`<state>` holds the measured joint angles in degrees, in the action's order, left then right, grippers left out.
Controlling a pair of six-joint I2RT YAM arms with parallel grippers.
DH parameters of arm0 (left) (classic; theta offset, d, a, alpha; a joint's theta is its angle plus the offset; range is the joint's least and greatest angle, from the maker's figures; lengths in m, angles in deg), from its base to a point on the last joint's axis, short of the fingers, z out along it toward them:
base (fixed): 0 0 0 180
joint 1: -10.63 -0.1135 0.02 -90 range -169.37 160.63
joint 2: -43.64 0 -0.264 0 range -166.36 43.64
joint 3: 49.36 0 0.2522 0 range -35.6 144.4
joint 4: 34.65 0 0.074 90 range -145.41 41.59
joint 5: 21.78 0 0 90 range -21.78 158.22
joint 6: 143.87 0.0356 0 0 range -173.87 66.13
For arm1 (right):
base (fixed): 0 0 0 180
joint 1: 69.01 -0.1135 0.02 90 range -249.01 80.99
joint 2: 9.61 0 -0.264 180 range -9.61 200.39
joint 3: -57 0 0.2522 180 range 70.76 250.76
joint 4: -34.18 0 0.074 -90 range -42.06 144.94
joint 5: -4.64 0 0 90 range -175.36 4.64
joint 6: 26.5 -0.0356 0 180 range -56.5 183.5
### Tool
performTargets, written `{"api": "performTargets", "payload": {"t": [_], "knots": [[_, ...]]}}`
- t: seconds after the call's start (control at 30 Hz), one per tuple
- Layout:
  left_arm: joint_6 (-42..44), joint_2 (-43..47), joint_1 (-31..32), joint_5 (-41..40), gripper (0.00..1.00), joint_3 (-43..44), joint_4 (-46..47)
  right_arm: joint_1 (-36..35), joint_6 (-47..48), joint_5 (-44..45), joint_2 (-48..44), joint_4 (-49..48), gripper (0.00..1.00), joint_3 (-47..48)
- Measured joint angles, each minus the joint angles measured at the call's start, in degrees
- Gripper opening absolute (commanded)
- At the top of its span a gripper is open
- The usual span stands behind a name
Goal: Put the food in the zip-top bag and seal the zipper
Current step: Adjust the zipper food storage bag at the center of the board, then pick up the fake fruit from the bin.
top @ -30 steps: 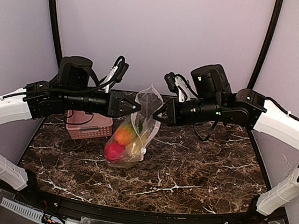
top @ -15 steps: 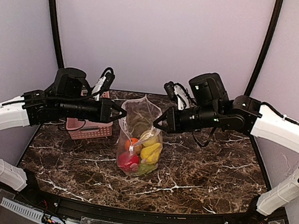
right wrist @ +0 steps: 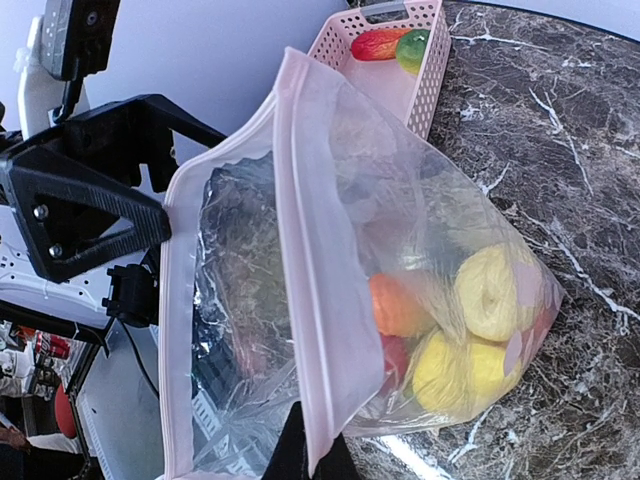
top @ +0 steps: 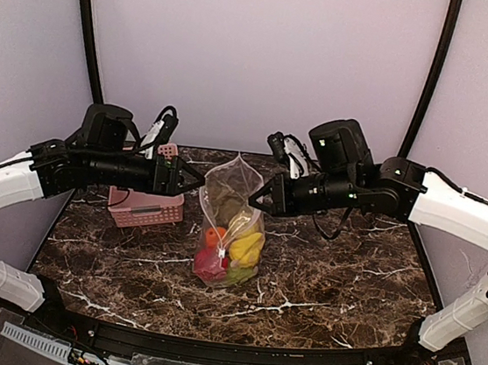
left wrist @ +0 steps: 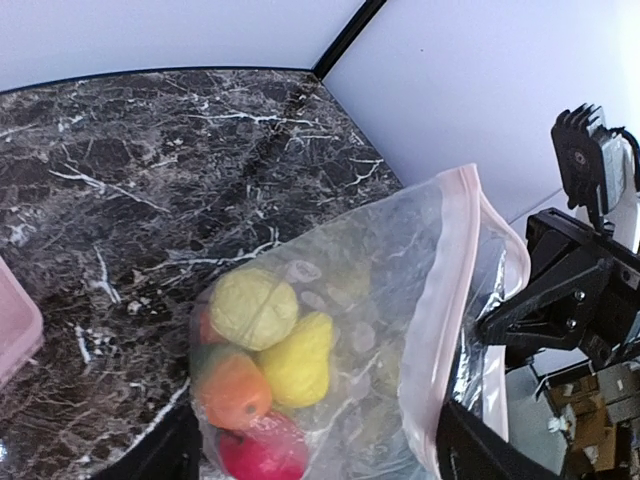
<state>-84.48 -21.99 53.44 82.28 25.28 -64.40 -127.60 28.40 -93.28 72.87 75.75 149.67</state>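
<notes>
The zip-top bag (top: 231,221) stands at the middle of the table (top: 348,274); the right gripper (top: 258,200) pinches its zipper (right wrist: 318,300), and the left gripper (top: 198,180) is spread wide just beside it.

Clear zip-top bag (top: 233,201) with pink zipper (right wrist: 312,300); yellow, orange, red food (left wrist: 268,345); dark white-veined table (top: 330,276).

Seen from the left claw's (top: 194,179) own camera, its two dark fingers (left wrist: 480,450) are cut off at the bottom edge. So is the lowest of the food (left wrist: 262,452) between them. Off to its left, the pink basket (left wrist: 14,330) shows only a corner. The right claw (right wrist: 312,458) shows large at the right edge. Its tips are lost behind the zipper (right wrist: 318,300) of the zip-top bag (right wrist: 420,200).
</notes>
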Motion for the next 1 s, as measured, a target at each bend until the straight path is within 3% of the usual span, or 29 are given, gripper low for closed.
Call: {"api": "performTargets", "payload": {"t": [0.3,0.53,0.67,1.0], "knots": [[8.24,-0.59,-7.63,-0.02,0.95,12.02,-11.91,0.00,0.02,0.11,-0.57,0.02,0.00,-0.09],[12.68,-5.09,-16.39,1.77,0.96,14.43,-14.75,0.02,0.02,0.44,-0.63,0.09,0.00,-0.09],[13.46,-8.17,-21.62,3.37,0.96,14.32,-14.10,0.02,0.04,0.52,-0.63,0.11,0.00,-0.07],[10.19,-15.87,-33.62,2.05,0.84,7.26,-1.84,0.04,0.04,1.07,-0.63,0.22,0.00,-0.07]]}}
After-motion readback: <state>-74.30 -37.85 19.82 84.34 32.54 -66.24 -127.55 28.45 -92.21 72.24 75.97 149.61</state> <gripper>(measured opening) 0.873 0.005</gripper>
